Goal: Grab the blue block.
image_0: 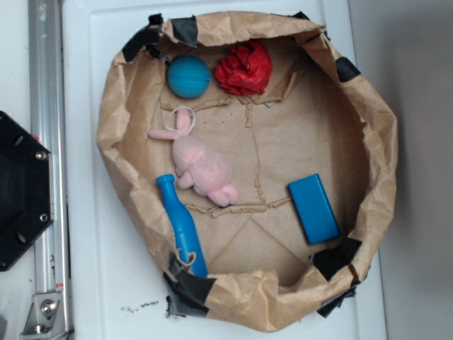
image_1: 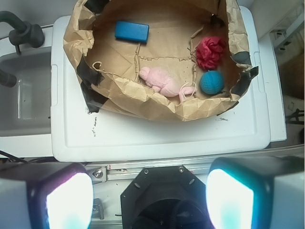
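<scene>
- A flat, smooth bright-blue rectangular block [image_0: 313, 208] with rounded corners is seen lying flat on the floor of a crumpled brown-paper basin [image_0: 113, 127], near the rim; nothing touches it.
- The paper basin is creased all over and patched at the rim with strips of black tape [image_0: 338, 258].
- Also recorded inside: a fuzzy pink plush rabbit [image_0: 202, 165], a dimpled blue ball [image_0: 188, 76], a ruffled red pompom [image_0: 245, 68], and a glossy long blue bottle-shaped toy [image_0: 181, 224] leaning on the wall, its lower end hidden by tape.
- In the wrist view the bottle toy is hidden behind the paper rim.
- The gripper [image_1: 147, 200] is seen spread wide, holding nothing, well apart from the block; its fingers [image_1: 69, 202] are blurred and overexposed.
- The basin rests on a white plastic surface [image_0: 92, 283]; a metal rail [image_0: 46, 142] runs beside it.
</scene>
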Motion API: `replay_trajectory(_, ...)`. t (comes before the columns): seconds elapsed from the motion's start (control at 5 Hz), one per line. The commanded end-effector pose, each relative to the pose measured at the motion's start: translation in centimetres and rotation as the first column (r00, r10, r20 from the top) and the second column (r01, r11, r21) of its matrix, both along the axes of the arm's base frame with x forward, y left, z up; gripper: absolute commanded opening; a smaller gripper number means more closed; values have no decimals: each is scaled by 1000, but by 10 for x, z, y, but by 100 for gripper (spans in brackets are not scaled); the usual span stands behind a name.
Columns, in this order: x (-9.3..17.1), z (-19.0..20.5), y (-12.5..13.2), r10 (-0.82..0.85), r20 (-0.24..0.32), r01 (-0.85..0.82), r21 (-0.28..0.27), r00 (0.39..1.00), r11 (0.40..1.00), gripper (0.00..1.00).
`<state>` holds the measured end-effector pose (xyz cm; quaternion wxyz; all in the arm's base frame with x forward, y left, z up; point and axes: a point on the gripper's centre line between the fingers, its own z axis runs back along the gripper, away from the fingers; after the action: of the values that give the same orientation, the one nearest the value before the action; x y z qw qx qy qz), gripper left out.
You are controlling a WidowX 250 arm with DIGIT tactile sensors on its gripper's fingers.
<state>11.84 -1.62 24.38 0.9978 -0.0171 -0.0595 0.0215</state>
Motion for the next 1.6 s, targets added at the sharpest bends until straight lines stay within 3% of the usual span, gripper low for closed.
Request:
replay_trajectory(0.0, 0, 0, 0, 0, 0, 0, 0, 1000, 1000, 100)
replay_trajectory(0.2, 50, -33, -13, -244, 155, 242, 33, 957, 970, 100)
replay_trajectory(0.4, 99, -40, -21, -469, 253, 450, 133, 846, 883, 100)
replay_trajectory(0.6, 145, -74, -29, -675, 247, 648, 192, 695, 737, 100)
replay_trajectory(0.8, 180, -101, -27, -809, 170, 775, 232, 563, 588, 100)
replay_trajectory(1.0, 196, -121, -11, -805, 159, 774, 222, 571, 593, 100)
replay_trajectory(1.4, 191, -164, -18, -831, 130, 814, 170, 541, 556, 100)
